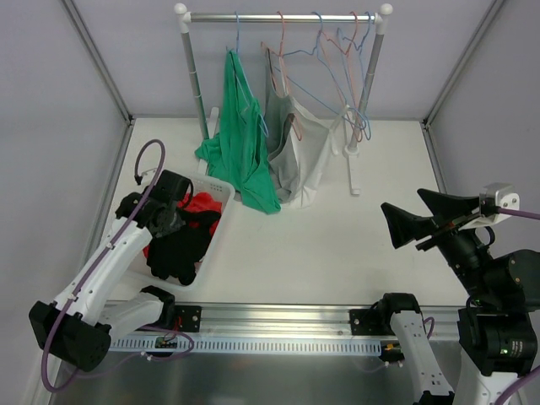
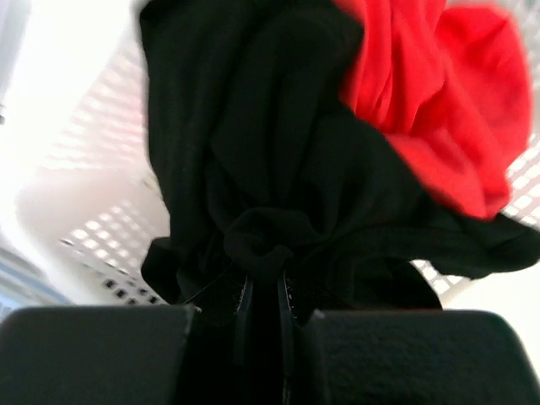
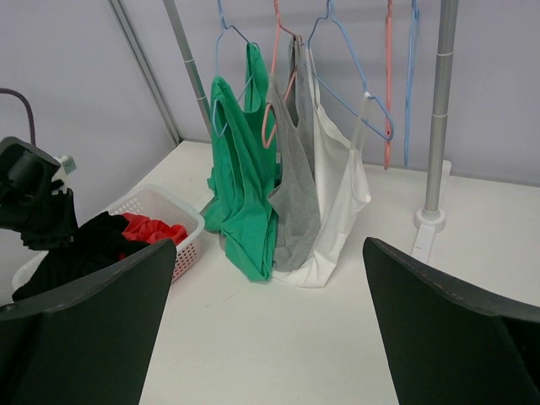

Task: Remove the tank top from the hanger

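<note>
Left gripper [image 2: 263,297]: closed on the black top [image 2: 253,169] at the basket [image 2: 93,228] (near left).
Right gripper [image 3: 270,253]: wide open, nothing held.
Green tank top [image 1: 245,152]: hung on far rail [image 1: 278,16]; soft, light; best pinched at a strap.

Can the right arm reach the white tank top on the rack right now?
Probably yes. The right gripper is open and empty, facing the white tank top, with only bare table between them. Whether it stretches that far, I can't tell.
</note>
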Available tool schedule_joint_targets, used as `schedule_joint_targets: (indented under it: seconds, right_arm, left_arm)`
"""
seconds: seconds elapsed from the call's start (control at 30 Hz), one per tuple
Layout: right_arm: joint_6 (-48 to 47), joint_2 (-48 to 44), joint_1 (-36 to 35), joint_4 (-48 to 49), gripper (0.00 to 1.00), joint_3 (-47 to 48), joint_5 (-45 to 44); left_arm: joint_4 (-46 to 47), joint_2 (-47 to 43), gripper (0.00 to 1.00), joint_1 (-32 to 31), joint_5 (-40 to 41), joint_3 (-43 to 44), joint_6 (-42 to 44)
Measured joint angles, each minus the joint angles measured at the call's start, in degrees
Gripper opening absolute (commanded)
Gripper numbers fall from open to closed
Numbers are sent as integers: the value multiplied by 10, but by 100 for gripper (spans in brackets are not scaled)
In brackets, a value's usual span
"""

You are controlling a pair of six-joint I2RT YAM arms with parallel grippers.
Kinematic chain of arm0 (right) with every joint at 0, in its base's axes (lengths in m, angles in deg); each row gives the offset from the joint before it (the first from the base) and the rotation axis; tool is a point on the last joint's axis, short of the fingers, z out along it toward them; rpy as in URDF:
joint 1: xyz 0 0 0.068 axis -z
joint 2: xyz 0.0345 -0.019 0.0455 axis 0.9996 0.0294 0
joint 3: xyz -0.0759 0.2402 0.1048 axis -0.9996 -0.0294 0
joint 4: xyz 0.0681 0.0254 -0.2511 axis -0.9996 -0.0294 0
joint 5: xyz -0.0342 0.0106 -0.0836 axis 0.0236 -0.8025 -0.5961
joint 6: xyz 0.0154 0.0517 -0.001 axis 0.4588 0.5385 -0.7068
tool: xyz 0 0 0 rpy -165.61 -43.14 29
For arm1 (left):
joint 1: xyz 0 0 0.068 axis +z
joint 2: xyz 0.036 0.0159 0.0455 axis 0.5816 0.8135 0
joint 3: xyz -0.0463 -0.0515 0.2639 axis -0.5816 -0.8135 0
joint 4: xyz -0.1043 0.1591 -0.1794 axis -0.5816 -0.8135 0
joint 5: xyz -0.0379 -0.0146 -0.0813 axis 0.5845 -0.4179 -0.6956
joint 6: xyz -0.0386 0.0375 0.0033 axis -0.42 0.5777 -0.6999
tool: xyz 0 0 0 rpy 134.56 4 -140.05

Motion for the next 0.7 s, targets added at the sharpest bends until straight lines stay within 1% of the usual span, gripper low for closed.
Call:
schedule_joint_targets:
  seconds: [0.13,0.23,0.5,0.7]
  right_arm:
    - [0,0,0,7,99,-3,9]
    - [3,0,0,11,99,-9,14]
    - [6,0,0,19,99,-21,22]
    - [6,0,0,20,99,-24,22]
  left_arm:
    - [42,-11,0,-10,-45,-77,-17]
    - [64,1,0,-26,-62,-109,-30]
    - [136,43,0,-108,-98,-119,-71]
    - [184,61,0,-113,-123,-119,-106]
